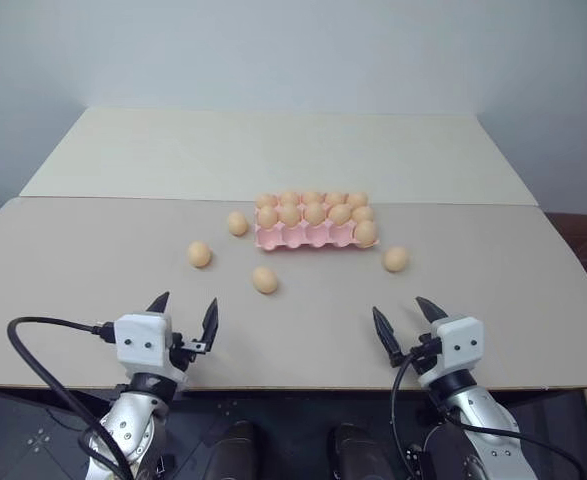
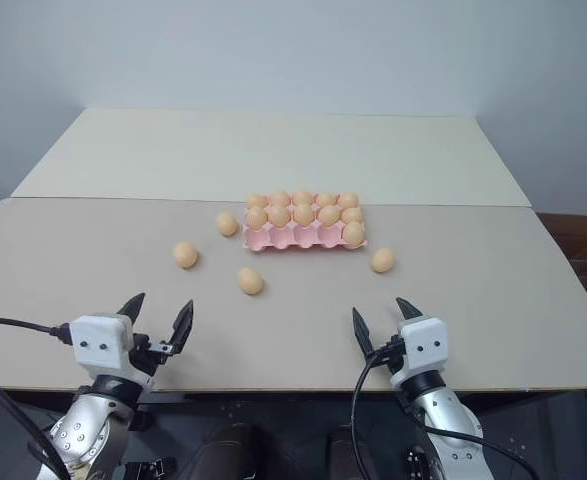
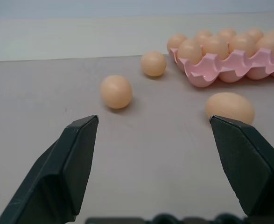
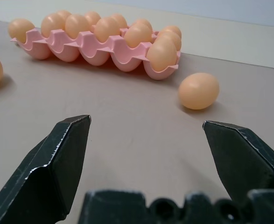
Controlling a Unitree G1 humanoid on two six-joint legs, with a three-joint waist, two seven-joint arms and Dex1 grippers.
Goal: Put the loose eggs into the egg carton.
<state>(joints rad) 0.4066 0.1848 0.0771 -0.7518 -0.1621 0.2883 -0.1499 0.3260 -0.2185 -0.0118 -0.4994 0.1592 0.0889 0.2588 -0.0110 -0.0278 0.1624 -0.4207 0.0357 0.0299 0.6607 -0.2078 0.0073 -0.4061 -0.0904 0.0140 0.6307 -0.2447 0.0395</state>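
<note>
Well, the beige table (image 1: 103, 290) spreads ahead of both my claws, and the pink egg carton (image 1: 308, 237) sits well beyond them, its near row showing four bare cups. Four loose eggs lie around it: one just beside the carton's left end (image 1: 237, 223), one farther left (image 1: 199, 254), one ahead of my left claw and inward (image 1: 264, 279), one off the carton's right corner (image 1: 395, 259). My left claw (image 1: 184, 312) and right claw (image 1: 404, 322) both gape wide, holding nothing. I judge the right-hand egg nearest my right claw, almost straight ahead, long axis lying crosswise.
</note>
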